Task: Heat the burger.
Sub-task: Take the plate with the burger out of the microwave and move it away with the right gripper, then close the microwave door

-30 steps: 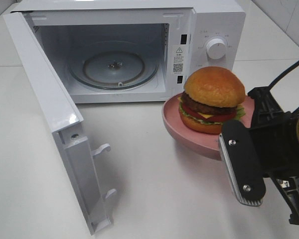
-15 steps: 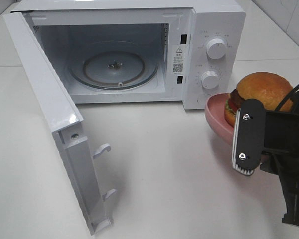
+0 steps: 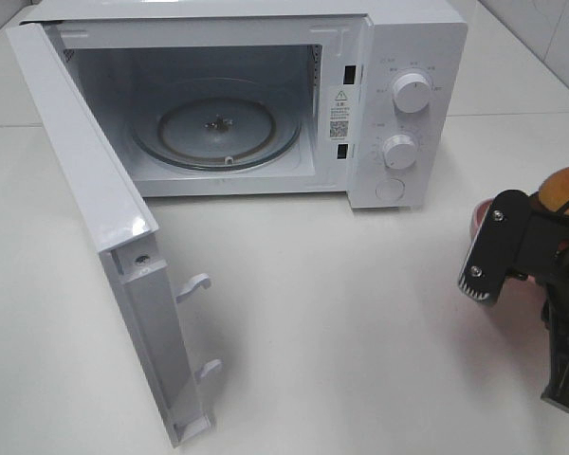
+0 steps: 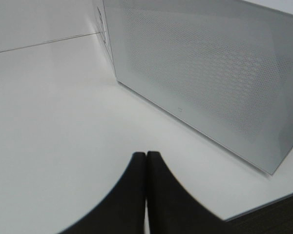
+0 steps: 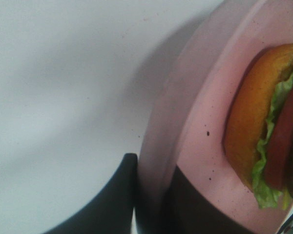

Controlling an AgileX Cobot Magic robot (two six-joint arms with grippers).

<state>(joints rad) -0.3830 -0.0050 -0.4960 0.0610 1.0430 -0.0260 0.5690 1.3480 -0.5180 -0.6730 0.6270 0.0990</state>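
The burger (image 3: 567,183) shows only as a bit of golden bun at the right edge in the exterior high view, behind my right gripper (image 3: 508,250). It sits on a pink plate (image 3: 476,224), of which just a sliver shows there. In the right wrist view the burger (image 5: 266,131) lies on the plate (image 5: 205,92), with bun, lettuce and tomato visible. My right gripper (image 5: 154,195) is shut on the plate's rim. My left gripper (image 4: 146,185) is shut and empty, well above the table beside the microwave door (image 4: 210,73); the exterior high view does not show it.
A white microwave (image 3: 403,47) stands at the back with its door (image 3: 104,209) swung wide open toward the front left. Its glass turntable (image 3: 215,128) is bare. Two knobs and a button sit on its right panel. The white table (image 3: 341,313) spreads in front.
My right gripper has carried the plate and burger rightward and lower, away from the microwave front to the right edge of the view. The microwave has stayed still.
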